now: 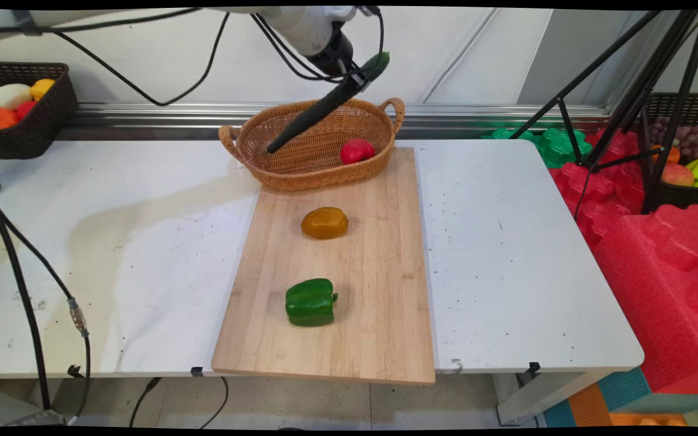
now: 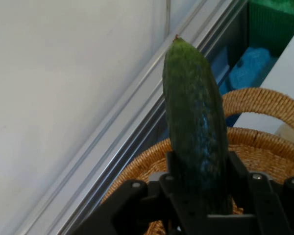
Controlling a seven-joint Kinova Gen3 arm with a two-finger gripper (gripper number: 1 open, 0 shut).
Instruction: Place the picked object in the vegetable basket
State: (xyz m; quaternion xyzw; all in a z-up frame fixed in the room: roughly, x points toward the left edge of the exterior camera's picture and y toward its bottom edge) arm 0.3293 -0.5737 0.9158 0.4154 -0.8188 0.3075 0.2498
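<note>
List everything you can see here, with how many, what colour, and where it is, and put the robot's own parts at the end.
cucumber: one, dark green, held in the gripper above the basket
wicker basket: one, tan, at the far end of the cutting board
red fruit: one, red, inside the wicker basket
potato: one, brown-yellow, middle of the cutting board
bell pepper: one, green, near end of the cutting board
cutting board: one, light wood, on the table
table: one, white
dark basket: one, far left, holding mixed produce
gripper: one, black, shut on the cucumber
</note>
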